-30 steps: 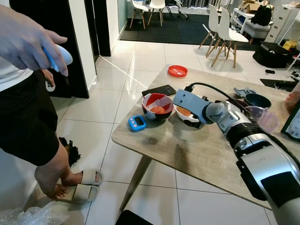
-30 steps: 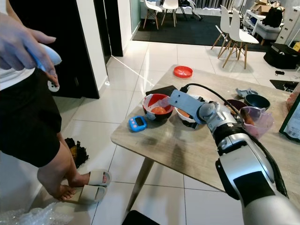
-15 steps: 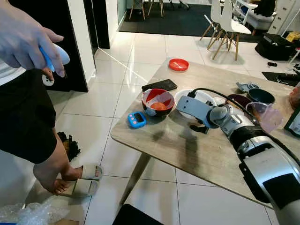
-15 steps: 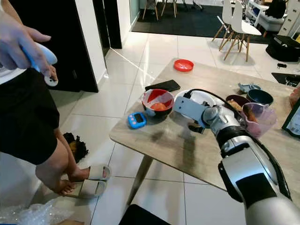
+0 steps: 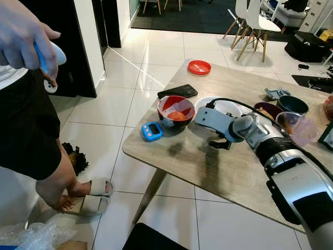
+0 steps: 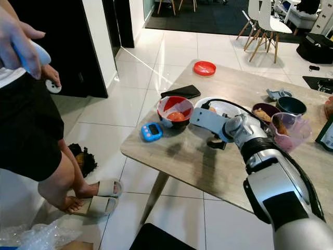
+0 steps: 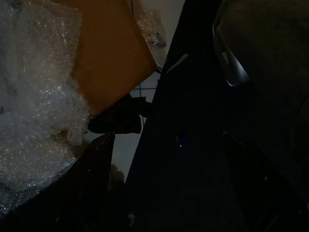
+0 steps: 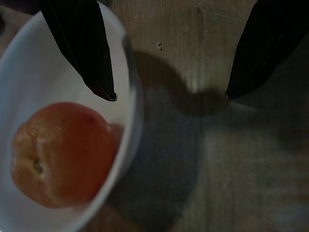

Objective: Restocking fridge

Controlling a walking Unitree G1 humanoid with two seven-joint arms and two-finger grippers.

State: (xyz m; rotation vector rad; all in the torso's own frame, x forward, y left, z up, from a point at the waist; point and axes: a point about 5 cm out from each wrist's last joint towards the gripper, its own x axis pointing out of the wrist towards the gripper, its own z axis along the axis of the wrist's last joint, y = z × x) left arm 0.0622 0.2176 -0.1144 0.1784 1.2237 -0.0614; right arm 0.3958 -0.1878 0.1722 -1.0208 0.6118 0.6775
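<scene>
Right gripper (image 8: 171, 94): fingers apart, one over the white bowl's (image 8: 58, 63) rim.
Tomato (image 8: 63, 154): inside bowl, bowl cut off.
Left gripper: too dark to tell.

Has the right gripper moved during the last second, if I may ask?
Yes: the right gripper has drawn back from the white bowl toward the wooden table's near edge.

The right gripper (image 8: 169, 94) hangs spread over the white bowl (image 8: 63, 159), one finger (image 8: 82, 46) inside its rim, the other over bare counter (image 5: 208, 166). Lower centre of the frame, the counter is open wood. Left of the gripper stand the red bowl (image 5: 176, 111) and timer (image 5: 152, 131); a phone (image 5: 177, 91) lies behind. Bowls crowd the right (image 5: 292, 104). A person (image 5: 26, 130) fills the left floor.
</scene>
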